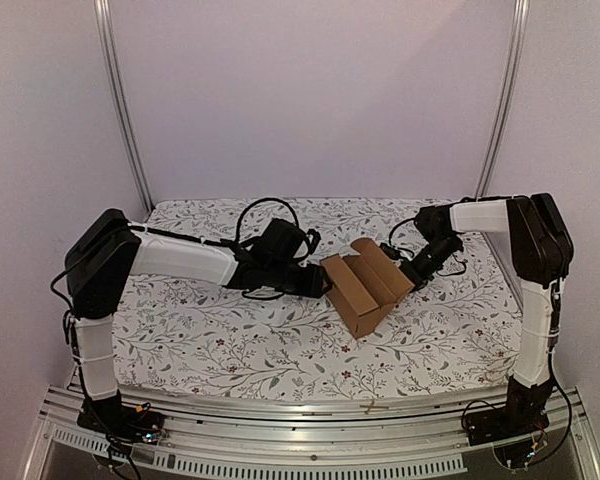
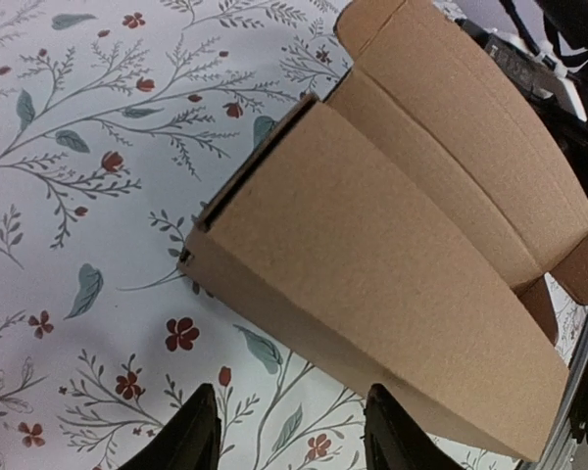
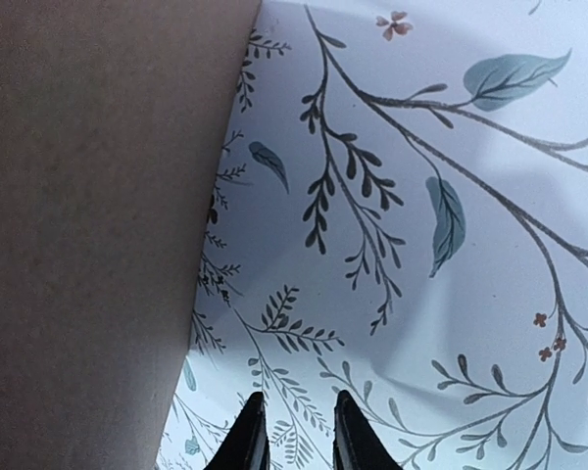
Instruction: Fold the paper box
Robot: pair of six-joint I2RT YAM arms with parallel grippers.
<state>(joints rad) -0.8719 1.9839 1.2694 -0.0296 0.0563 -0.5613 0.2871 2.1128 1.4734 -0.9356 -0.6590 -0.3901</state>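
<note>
From above, one box [image 1: 365, 285] of plain matte brown cardboard, half-formed with a rounded flap raised, sits on the bench [image 1: 210, 335] between its middle and right edge. A white cloth printed with twigs and red flowers covers the bench. Two grippers flank the box: left gripper [image 1: 325, 283] at its left side, right gripper [image 1: 408, 268] at its right.

Left wrist: two black fingers [image 2: 198, 436] stand well apart, empty, with the box just ahead.

Right wrist: two fingers [image 3: 247, 441] are slightly apart, gripping nothing, and smooth cardboard fills the left.

matt, faintly grainy brown cardboard paper box [image 2: 392, 245], smooth printed cloth [image 2: 78, 196], dull metal rail [image 1: 280, 440]
</note>
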